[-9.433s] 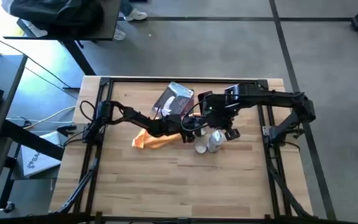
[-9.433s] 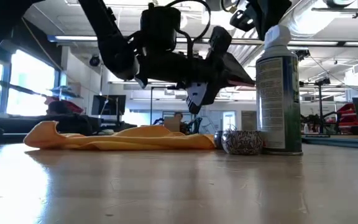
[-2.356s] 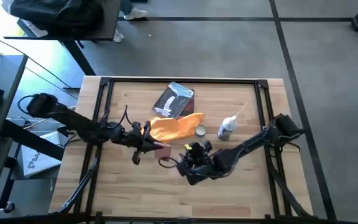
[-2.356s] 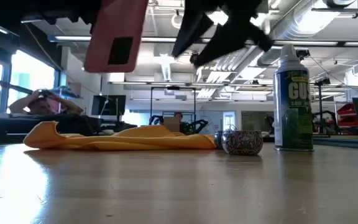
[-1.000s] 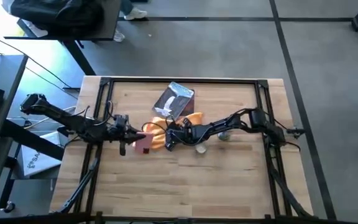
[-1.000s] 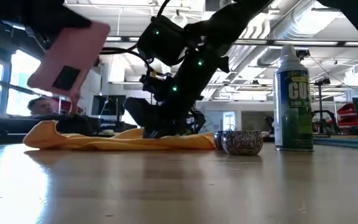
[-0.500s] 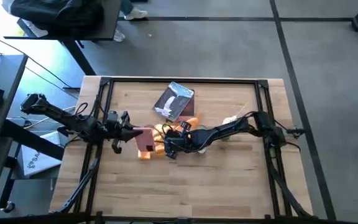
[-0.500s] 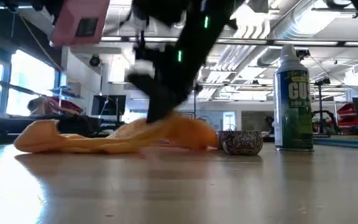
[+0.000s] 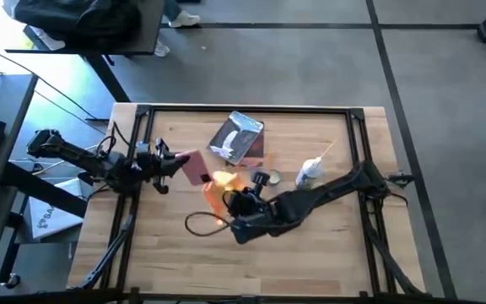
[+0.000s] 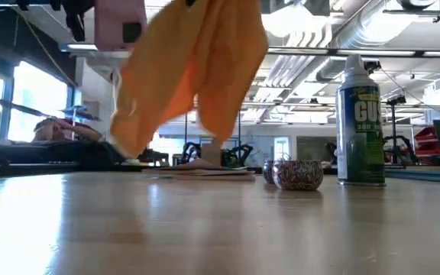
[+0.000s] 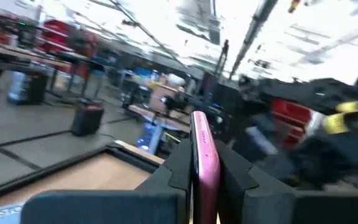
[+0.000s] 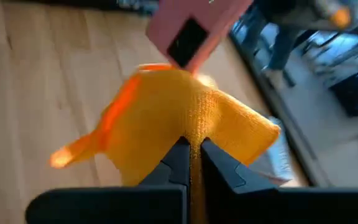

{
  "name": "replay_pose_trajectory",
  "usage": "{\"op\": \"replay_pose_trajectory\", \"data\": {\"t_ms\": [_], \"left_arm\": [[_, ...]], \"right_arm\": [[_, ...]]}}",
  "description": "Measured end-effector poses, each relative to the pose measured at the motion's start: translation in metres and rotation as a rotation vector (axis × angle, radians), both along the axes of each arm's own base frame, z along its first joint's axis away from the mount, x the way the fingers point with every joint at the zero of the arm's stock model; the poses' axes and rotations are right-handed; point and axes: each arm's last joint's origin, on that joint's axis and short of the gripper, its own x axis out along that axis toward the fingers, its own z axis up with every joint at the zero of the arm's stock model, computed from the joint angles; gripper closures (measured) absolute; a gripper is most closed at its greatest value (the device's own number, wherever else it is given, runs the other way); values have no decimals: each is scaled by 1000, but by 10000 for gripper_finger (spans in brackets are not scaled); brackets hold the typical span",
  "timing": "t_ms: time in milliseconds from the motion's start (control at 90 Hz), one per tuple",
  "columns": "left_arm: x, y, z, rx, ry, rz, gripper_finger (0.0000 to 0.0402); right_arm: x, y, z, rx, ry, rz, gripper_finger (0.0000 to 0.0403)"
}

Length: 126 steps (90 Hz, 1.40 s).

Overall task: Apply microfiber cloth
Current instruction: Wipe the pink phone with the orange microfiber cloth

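Observation:
The orange-yellow microfiber cloth (image 9: pixel 217 189) hangs in the air near the table's middle, with my right gripper (image 9: pixel 230 203) shut on it. In the low view the cloth (image 10: pixel 197 69) drapes down in two lobes from above the picture's top. My left gripper (image 9: pixel 172 161), left of the cloth, is shut on a pink phone (image 9: pixel 195 167). The phone (image 12: pixel 194 28) floats just beyond the cloth (image 12: pixel 185 121) in the right wrist view. The grey-blue and white packet (image 9: pixel 239 136) lies flat near the far edge. My left gripper pinches the phone's two flat faces (image 11: pixel 204 177) between its fingers, with the phone edge-on between them. The fingers lie roughly level, coming from the table's left. The phone sticks out past them toward the cloth, lifted clear, its camera window (image 12: pixel 188 38) near the free end. My right gripper pinches a raised fold of the cloth (image 12: pixel 192 132) between its two fingers, several layers bunched together. It comes at the cloth from the table's near right. The cloth hangs slack below and around the fingers, its lower corner (image 10: pixel 125 151) above the tabletop.
A green-labelled spray can (image 10: pixel 360 122) stands right of centre, its nozzle straw pointing far-right (image 9: pixel 309 172). A small round tin (image 10: pixel 296 174) sits beside it. A dark flat piece (image 9: pixel 256 155) lies under the packet's near end. A black cable loop (image 9: pixel 199 224) lies near the right gripper.
My right gripper has drawn toward the table's near edge and risen, taking the cloth from lying flat to hanging clear of the table. My left gripper has carried the phone up and toward the far edge.

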Motion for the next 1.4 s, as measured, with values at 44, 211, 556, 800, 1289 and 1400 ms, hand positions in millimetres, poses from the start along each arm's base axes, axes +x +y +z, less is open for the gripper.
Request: {"op": "replay_pose_trajectory", "data": {"t_ms": [44,211,556,800,1289,1400], "left_arm": [[0,2,0,1,-6,3,383],[4,8,2,-57,-62,-52,383],[20,24,-4,-204,-94,-35,383],[41,33,-24,-359,-24,-12,383],[58,14,-41,-439,79,-298,383],[58,6,-41,-437,91,-340,383]], "right_arm": [[-3,4,7,-38,-15,11,403],[-5,16,21,-168,-22,75,403],[23,-5,2,-40,-2,222,403],[28,-10,-8,9,31,282,403],[48,-54,0,-211,79,339,403],[56,-61,0,-96,25,472,403]]}}
